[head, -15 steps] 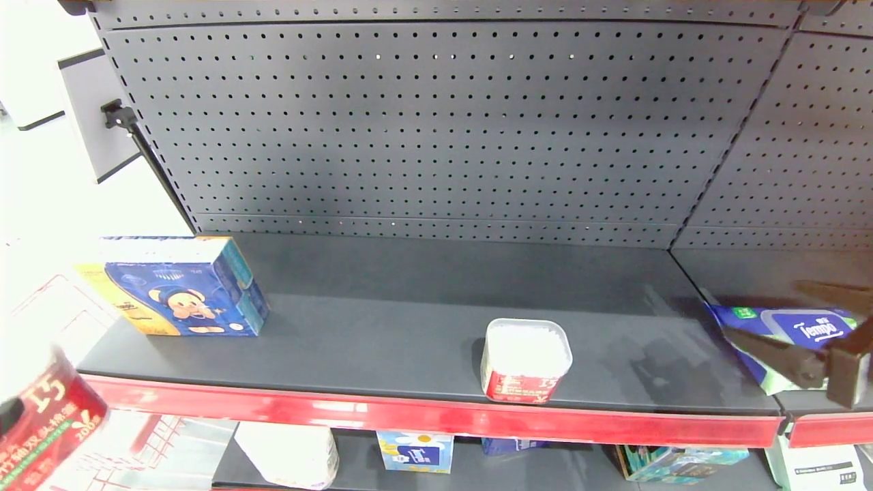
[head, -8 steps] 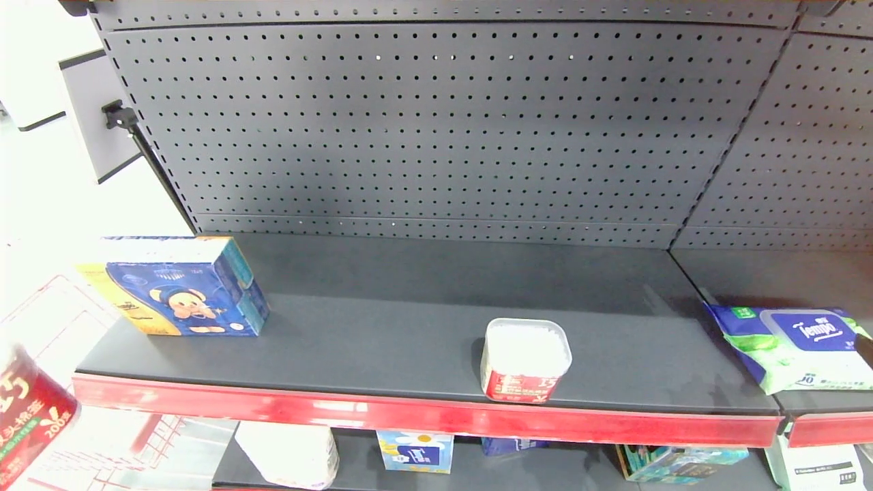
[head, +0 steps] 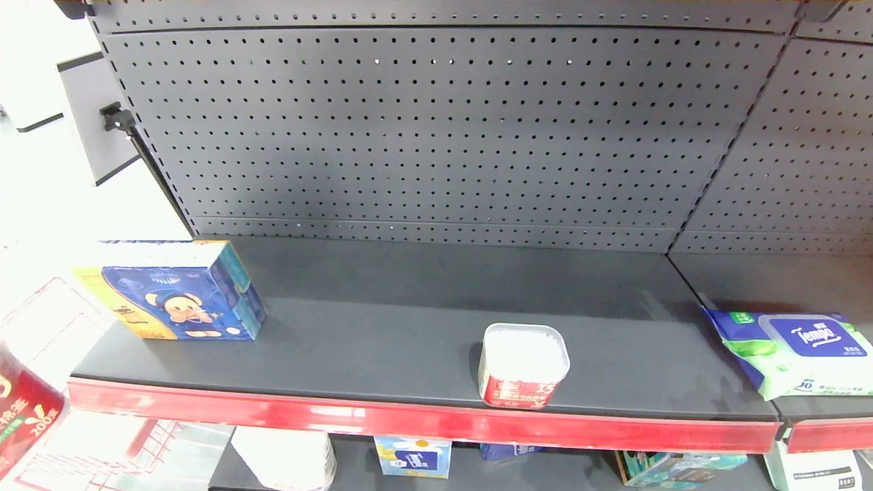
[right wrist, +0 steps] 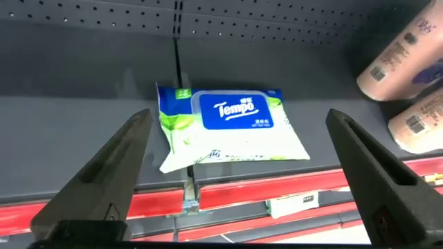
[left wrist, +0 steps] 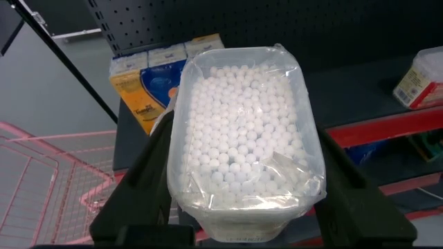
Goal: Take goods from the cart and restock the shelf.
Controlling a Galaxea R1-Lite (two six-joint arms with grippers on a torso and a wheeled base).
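Left hand (left wrist: pixel 242 138) closed on the side walls of the swab tub (left wrist: pixel 235 90): judged light, thin-walled, film-topped, slippery, so grip low and gently; right hand (right wrist: pixel 239 121) spread wide, empty.

A box (head: pixel 174 290) sits at the left end of the shelf (head: pixel 382 320). A tub (head: pixel 524 365) stands right of the middle, close to the front edge and well apart from the box. A pack of wipes (head: pixel 794 351) lies on the next shelf section to the right, near its front. The pegboard (head: pixel 423 136) rises behind them all. More goods (head: pixel 412 455) stand on the lower shelf beneath. The cart (left wrist: pixel 48 173) is left of the shelf. Near it, in front of the box, the left gripper (left wrist: pixel 242 149) has a second tub (left wrist: pixel 242 104) between its fingers. The right gripper (right wrist: pixel 237 116) hangs in front of the pack of wipes, fingers spread.
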